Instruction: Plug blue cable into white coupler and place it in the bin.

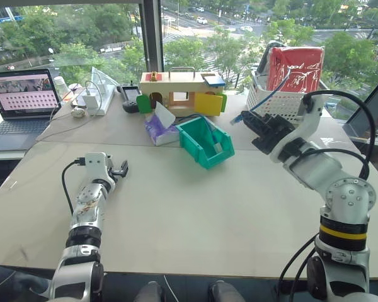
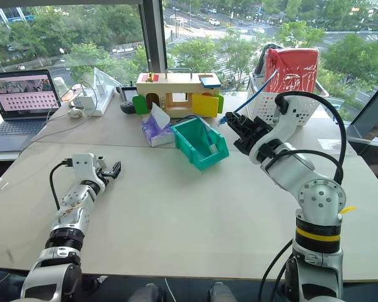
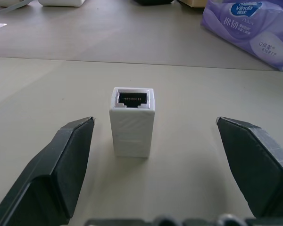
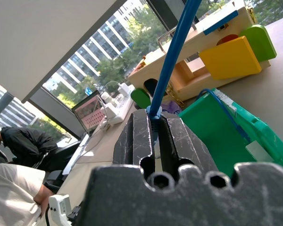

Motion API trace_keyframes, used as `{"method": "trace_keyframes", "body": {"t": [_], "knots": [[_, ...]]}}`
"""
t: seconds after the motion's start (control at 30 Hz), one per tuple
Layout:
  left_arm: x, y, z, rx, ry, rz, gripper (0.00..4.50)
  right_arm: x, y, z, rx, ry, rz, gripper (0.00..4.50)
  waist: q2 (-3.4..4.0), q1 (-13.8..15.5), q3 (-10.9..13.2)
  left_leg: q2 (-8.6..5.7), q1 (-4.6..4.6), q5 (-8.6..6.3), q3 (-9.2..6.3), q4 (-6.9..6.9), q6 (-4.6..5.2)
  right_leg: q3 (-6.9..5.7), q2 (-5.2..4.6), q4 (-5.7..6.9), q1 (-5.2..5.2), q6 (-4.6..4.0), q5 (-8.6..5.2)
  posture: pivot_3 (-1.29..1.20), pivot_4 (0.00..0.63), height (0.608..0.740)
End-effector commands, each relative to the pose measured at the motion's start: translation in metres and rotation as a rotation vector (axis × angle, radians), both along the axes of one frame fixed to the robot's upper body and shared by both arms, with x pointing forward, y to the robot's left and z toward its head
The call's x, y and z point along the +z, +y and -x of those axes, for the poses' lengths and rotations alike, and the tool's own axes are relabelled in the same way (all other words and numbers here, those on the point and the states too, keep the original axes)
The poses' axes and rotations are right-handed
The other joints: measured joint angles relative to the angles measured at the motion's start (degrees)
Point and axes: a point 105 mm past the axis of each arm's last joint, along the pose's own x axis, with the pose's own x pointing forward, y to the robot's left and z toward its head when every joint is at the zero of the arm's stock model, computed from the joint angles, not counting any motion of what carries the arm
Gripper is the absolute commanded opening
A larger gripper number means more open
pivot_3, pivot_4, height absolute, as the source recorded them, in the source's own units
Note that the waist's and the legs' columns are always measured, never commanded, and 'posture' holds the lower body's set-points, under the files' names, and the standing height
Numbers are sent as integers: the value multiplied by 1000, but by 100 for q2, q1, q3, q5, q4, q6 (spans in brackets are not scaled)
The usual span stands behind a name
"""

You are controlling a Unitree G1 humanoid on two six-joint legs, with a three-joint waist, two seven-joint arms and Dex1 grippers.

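Observation:
The white coupler [image 3: 132, 120] stands on the pale table, its socket facing up and away from me. My left gripper [image 3: 155, 136] is open, level with the tabletop, one finger on each side of the coupler and neither touching it. From the head it shows at the left [image 1: 118, 168]. My right gripper [image 2: 234, 123] hovers above the table to the right of the teal bin [image 1: 205, 141], shut on the blue cable [image 4: 174, 52]. A short plug end [image 2: 222, 118] points toward the bin, and the rest of the cable [image 2: 255, 93] rises back over the basket.
A wooden toy house [image 1: 179, 91] with coloured doors and a purple tissue pack [image 1: 159, 129] sit behind the bin. A white lattice basket [image 1: 280, 104] holding a red bag is at the back right. A laptop [image 1: 22, 94] stands far left. A thin blue cord [image 4: 224, 106] lies inside the bin.

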Motion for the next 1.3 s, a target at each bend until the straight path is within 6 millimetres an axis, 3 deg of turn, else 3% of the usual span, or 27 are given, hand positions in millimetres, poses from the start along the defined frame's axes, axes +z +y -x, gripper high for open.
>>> {"method": "trace_keyframes", "body": {"t": [0.03, 0.23, 0.3, 0.37, 0.4, 0.47, 0.57, 0.8, 0.97, 1.3], "knots": [[-7, 3, 0, -7, 22, -4, 3013, 9, -1, 7, 0, -40, 7, 0, 0, -1, 0, 0, 0, 0, 0, 0, 0, 0, 0, 0, 0, 0, 0, 0, 150, 737], [-5, -6, 0, -62, 13, -31, 692, 8, -2, 8, -7, -35, 11, 0, 0, -1, 0, 1, 2, 0, 0, 0, 0, 0, 0, 2, 1, 0, 0, 0, 150, 737], [3, -30, -2, -189, -3, -68, 640, 4, -2, 9, -18, -29, 25, 0, 0, 3, 0, 0, 2, 0, 0, 0, 0, 0, 0, 1, 1, 0, 0, 0, 150, 737], [7, -68, 0, -368, 26, 21, 640, -3, -1, 10, -27, -24, 57, 0, 0, 22, 0, -1, -2, 0, -1, 0, 0, -2, -2, -2, 1, 0, 0, 0, 150, 737], [6, -101, 10, -548, 82, 2, 640, -13, 4, 12, -25, -13, 89, 0, 0, 34, 0, -4, -7, 0, -1, 0, 0, -4, -6, -3, 1, 1, -1, 0, 150, 737], [9, -147, 34, -795, 156, -43, 640, -30, 14, 16, -11, 7, 136, 0, 0, 32, 0, -12, -14, 0, -3, 0, 0, -7, -13, -10, 2, 6, -2, 0, 150, 737], [13, -174, 56, -938, 237, -97, 640, -43, 24, 21, 0, 22, 145, 0, 0, -24, 0, -16, -26, -1, -4, 0, 2, -3, -16, -17, -4, 12, -2, 0, 150, 737], [10, -214, 89, -1068, 414, -203, 640, -93, 40, 35, 18, 167, 229, 0, 0, -169, 0, -3, -16, 0, -24, 0, 2, -2, 7, 5, -11, 5, -5, 0, 150, 737], [8, -223, 103, -1099, 478, -185, 640, -130, 52, 46, 74, 295, 254, 0, 0, -168, 0, -11, -9, 0, -23, 0, 2, 3, 1, 3, -6, 7, -6, 0, 150, 737], [2, -233, 112, -1091, 512, -138, 640, -135, 64, 46, 138, 313, 265, 0, 0, -137, 0, -16, -6, -1, -25, 1, 2, 4, -2, -2, -1, 9, -8, 0, 150, 737]]}}
